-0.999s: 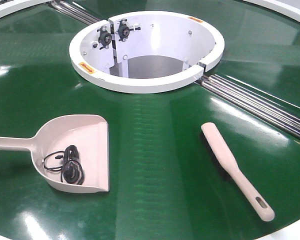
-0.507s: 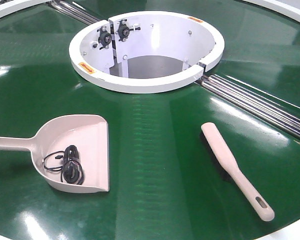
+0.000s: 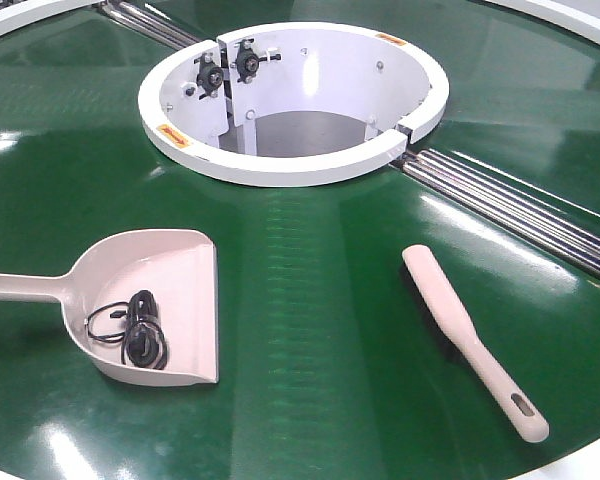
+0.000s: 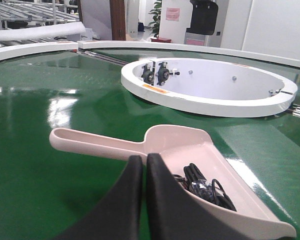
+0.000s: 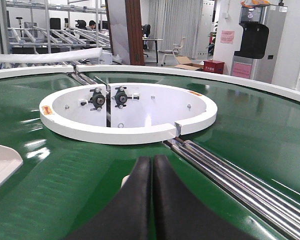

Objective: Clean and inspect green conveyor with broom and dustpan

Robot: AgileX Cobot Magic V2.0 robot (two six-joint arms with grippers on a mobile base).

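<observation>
Dustpan (image 3: 150, 300) lies on the green conveyor (image 3: 310, 330) near its left edge, a coiled black cable (image 3: 135, 330) inside; the broom (image 3: 470, 335) lies near the right edge. Orange labels on the white hub (image 3: 290, 165) are unreadable. Left gripper (image 4: 144, 162) and right gripper (image 5: 152, 162) jaws are both pressed together, holding nothing.

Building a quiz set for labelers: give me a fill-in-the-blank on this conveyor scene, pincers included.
1. The coiled black cable lies inside the ____.
2. The broom lies on the green conveyor, to the ____ of the dustpan in the front view.
3. Both the left pincer and right pincer are ____.

Missing words: dustpan; right; shut
</observation>
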